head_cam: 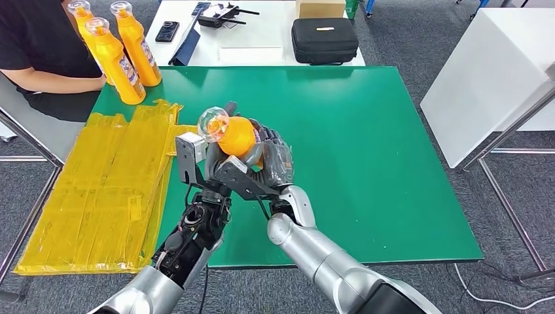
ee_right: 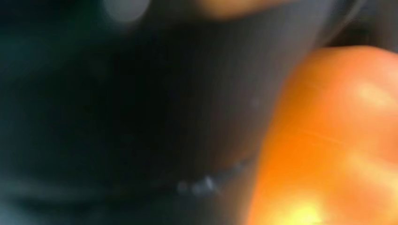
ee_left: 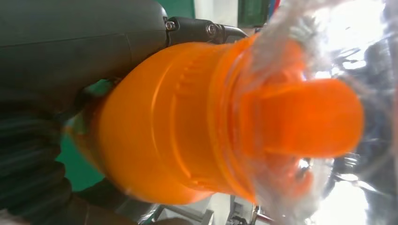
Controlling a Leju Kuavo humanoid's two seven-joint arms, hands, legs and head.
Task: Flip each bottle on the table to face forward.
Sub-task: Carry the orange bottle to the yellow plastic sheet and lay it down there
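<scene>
An orange bottle (head_cam: 234, 135) with a clear cap (head_cam: 213, 124) is held tilted above the green table (head_cam: 366, 150), near its middle. My left hand (head_cam: 196, 159) grips it from the left and my right hand (head_cam: 268, 160) wraps it from the right. Up close, the left wrist view has the orange bottle's neck and cap (ee_left: 244, 126) beside my dark hand (ee_left: 61, 51). The orange bottle (ee_right: 338, 140) is blurred in the right wrist view, pressed against my right hand (ee_right: 141, 117). Three more orange bottles (head_cam: 121, 59) stand at the table's far left corner.
Yellow plastic bags (head_cam: 105, 190) lie along the table's left side. A person in black (head_cam: 39, 52) sits at the far left. Behind stands a white table (head_cam: 255, 39) with a black case (head_cam: 324, 39) and phones. A white cabinet (head_cam: 491, 72) is to the right.
</scene>
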